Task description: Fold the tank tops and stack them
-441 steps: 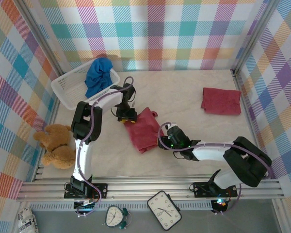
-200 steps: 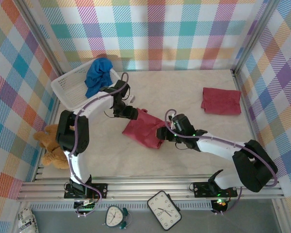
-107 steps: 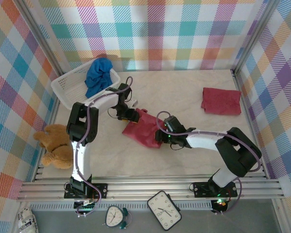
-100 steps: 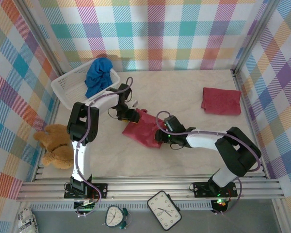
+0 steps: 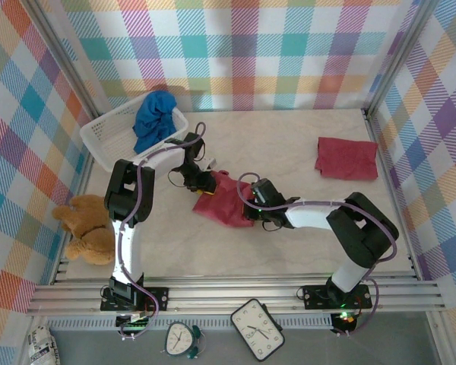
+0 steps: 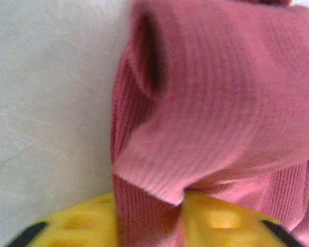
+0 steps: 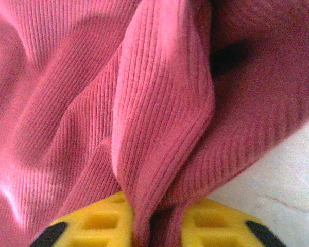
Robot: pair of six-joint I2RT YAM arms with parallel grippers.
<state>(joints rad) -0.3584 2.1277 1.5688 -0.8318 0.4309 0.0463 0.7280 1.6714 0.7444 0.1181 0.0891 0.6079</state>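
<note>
A crumpled dark red tank top (image 5: 225, 201) lies mid-table between both arms. My left gripper (image 5: 203, 182) is shut on its upper left edge; ribbed red cloth (image 6: 211, 118) is pinched between the yellow fingers (image 6: 232, 224). At the cloth's right edge my right gripper (image 5: 249, 212) is shut on a fold (image 7: 159, 123) that runs down between its yellow fingers (image 7: 95, 224). A second dark red tank top (image 5: 346, 158) lies folded flat at the back right. The bright blue tank top (image 5: 153, 120) is bunched in the white basket (image 5: 106, 138).
The white mesh basket stands at the back left by the wall. A brown teddy bear (image 5: 89, 230) lies at the left edge. Checked walls enclose the table on three sides. Bare tabletop (image 5: 289, 144) lies between the two red tops.
Both grippers have closed on the crumpled red tank top, which they only stood beside a second ago. The right arm has shifted left toward the cloth, which is bunched tighter.
</note>
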